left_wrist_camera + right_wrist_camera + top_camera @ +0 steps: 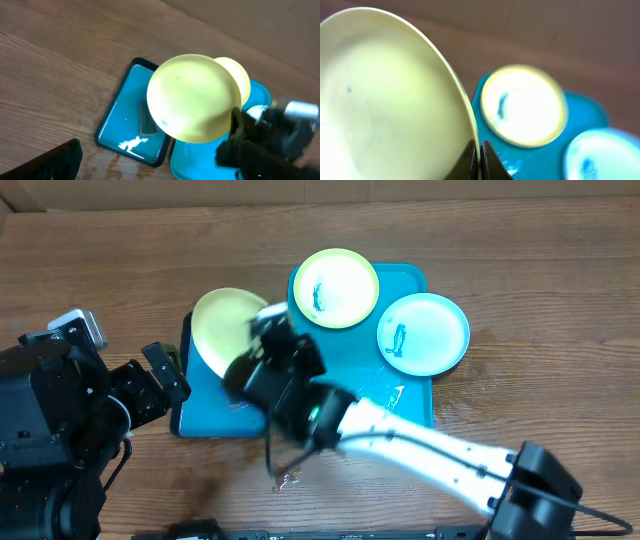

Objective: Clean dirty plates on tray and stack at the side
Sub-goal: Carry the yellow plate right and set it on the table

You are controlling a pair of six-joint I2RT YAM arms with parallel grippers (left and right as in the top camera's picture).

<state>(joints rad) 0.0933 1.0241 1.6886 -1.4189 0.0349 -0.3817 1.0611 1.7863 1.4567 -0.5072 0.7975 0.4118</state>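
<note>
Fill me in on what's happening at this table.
The right gripper is shut on the rim of a yellow-green plate and holds it tilted above the smaller dark-rimmed tray. The left gripper is open and empty, off to the side. Two smeared plates wait on the turquoise tray: another yellow-green one and a light blue one overhanging its edge.

In the overhead view you get bright, even light from above, with only soft shadows on the wooden worktop (540, 260). White shine sits on the tray (415, 405). In your left wrist view, glare sits on the small dark-rimmed tray (115, 125), and the right arm (270, 145) looks fuzzy. In your right wrist view, the held plate (385, 100) is close and soft. The yellow-rimmed plate (522, 105) and blue plate (605, 155) behind it are blurry and washed white.
</note>
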